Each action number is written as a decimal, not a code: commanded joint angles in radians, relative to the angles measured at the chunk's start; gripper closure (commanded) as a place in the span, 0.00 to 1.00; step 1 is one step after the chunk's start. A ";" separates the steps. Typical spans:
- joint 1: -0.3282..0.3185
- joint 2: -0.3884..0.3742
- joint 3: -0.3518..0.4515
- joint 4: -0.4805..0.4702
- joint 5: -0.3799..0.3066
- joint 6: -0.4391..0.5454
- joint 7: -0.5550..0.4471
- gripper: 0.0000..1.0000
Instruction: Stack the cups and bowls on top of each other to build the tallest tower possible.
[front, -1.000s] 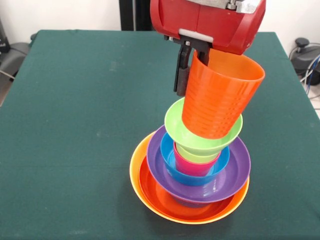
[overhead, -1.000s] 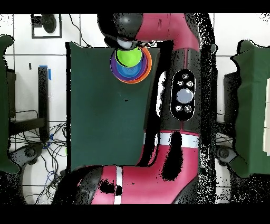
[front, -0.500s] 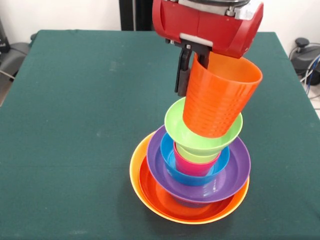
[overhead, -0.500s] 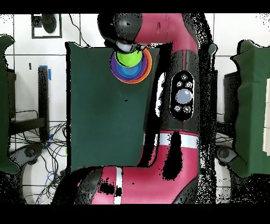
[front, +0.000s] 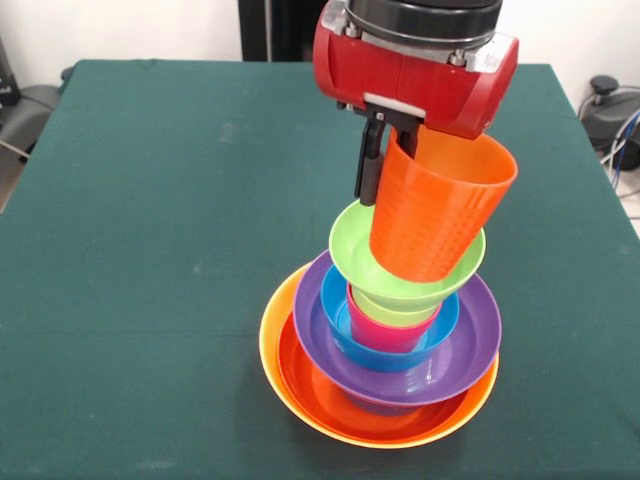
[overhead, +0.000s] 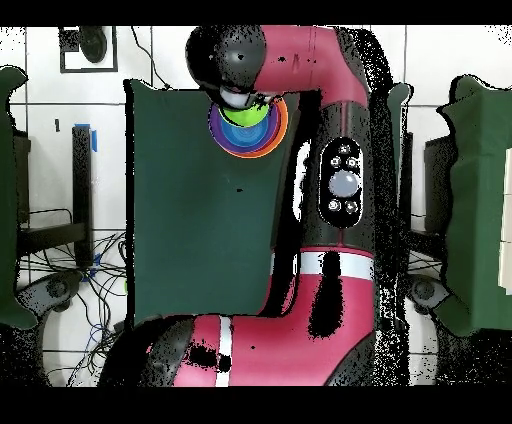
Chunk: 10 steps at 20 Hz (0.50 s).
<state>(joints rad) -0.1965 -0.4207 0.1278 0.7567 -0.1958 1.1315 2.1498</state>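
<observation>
The tower (front: 385, 345) stands at the table's near right. From the bottom it holds a yellow-orange bowl (front: 272, 345), a red-orange bowl (front: 330, 400), a purple bowl (front: 470, 335), a blue bowl (front: 335, 300), a pinkish red cup (front: 375, 328), a lime green cup (front: 395, 308) and a small green bowl (front: 350, 245). An orange cup (front: 435, 215) sits tilted in the green bowl. My gripper (front: 383, 180) is shut on its left rim, one finger (front: 368, 170) outside and the other hidden inside. In the overhead view the arm covers only part of the tower (overhead: 250, 130).
The green cloth table (front: 150, 250) spreads left of and behind the tower. The tower leans to the right and stands close to the table's near edge. Cables and equipment lie off the table's right side (front: 610, 110).
My gripper's head has come lower over the tower. The orange cup has sunk slightly into the green bowl and tilts a little less.
</observation>
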 joint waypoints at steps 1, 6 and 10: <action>0.023 -0.022 0.023 0.138 -0.019 -0.051 -0.034 1.00; 0.026 -0.011 0.025 0.129 -0.024 -0.056 -0.036 1.00; 0.028 -0.006 0.025 0.117 -0.025 -0.041 -0.040 1.00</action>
<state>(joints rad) -0.1945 -0.4208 0.1259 0.7790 -0.1956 1.1182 2.1498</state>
